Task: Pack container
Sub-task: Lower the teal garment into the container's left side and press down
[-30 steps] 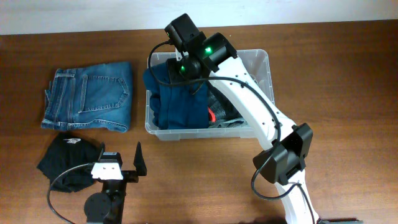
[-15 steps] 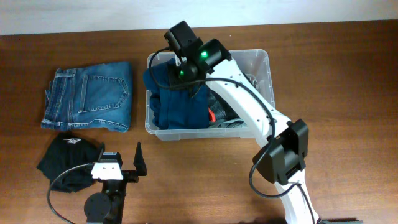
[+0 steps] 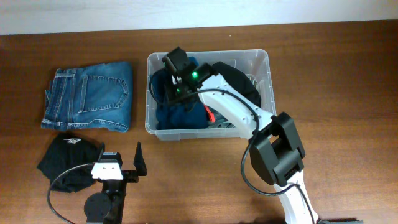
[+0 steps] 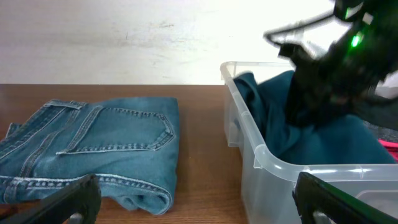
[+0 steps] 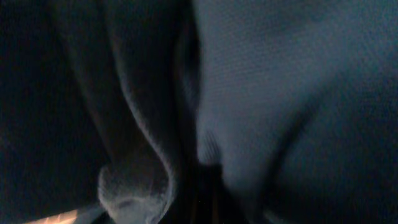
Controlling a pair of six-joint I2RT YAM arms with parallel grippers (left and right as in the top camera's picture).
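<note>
Near the middle of the wooden surface (image 3: 336, 74), the container (image 3: 262, 62) is sitting with the right gripper (image 3: 171, 96) resting deep in a dark blue garment (image 3: 180, 115) inside it. Its fingers are lying together, buried in cloth. At the front left, the left gripper (image 3: 121, 158) is hovering with fingers standing wide apart, just beside a black garment (image 3: 65, 162), with folded jeans (image 3: 90, 96) lying behind.

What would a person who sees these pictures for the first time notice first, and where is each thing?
The white right arm stands out most: it reaches into the large clear plastic tub at the middle of the brown wooden table, its hand pressed into a dark blue garment. Left of the tub lie folded blue denim jeans, and nearer the front a crumpled black garment.
</note>
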